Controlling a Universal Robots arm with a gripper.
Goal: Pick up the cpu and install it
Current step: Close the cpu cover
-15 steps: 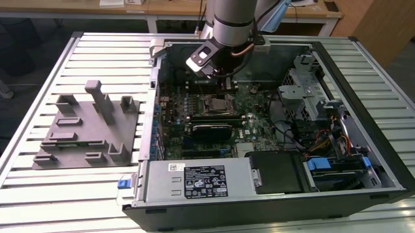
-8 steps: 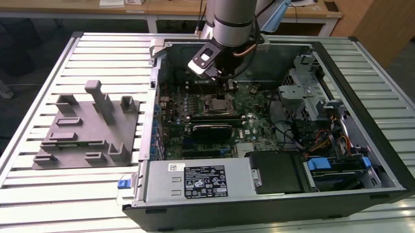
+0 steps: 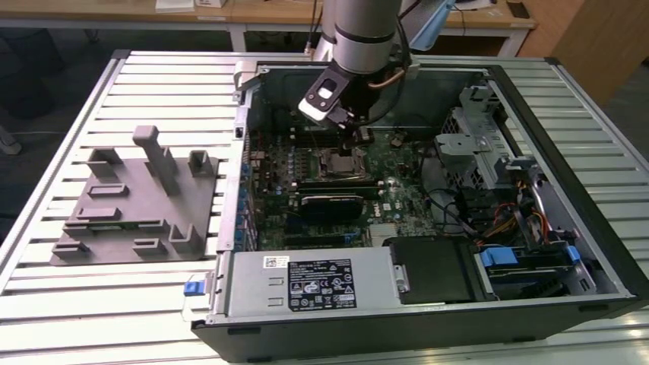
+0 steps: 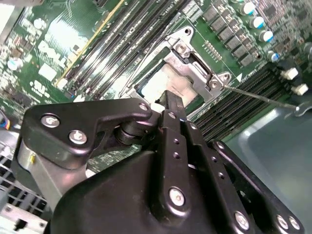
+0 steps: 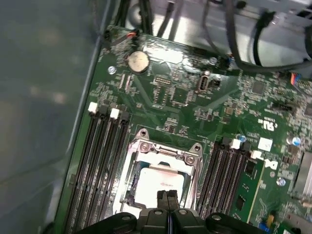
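Currently the arm reaches down into the open computer case (image 3: pixel 604 251), which lies on its side on a slatted metal table (image 3: pixel 61 304). The gripper (image 3: pixel 358 137) hangs over the far middle of the green motherboard (image 3: pixel 406 205). In both wrist views the cpu (image 5: pixel 161 183) (image 4: pixel 158 87) lies flat inside the metal-framed socket (image 5: pixel 163 148), silvery top up, with the frame around all the sides that show. Banks of black memory slots (image 5: pixel 100 156) run along both sides of the socket. The gripper (image 5: pixel 168 199) sits directly over the cpu. Its two black fingers (image 5: pixel 164 200) are pressed together with no gap between them and nothing clamped in them. In the second wrist view the gripper (image 4: pixel 171 100) comes down to a narrow tip at the chip's top face; contact looks likely, but I cannot tell for sure. A round coin battery (image 5: pixel 138 62) sits on the board beyond the socket. Outside the case, toward the exterior view's left, a grey plastic fixture (image 3: pixel 132 205) with upright posts stands on the table, well apart from the gripper.
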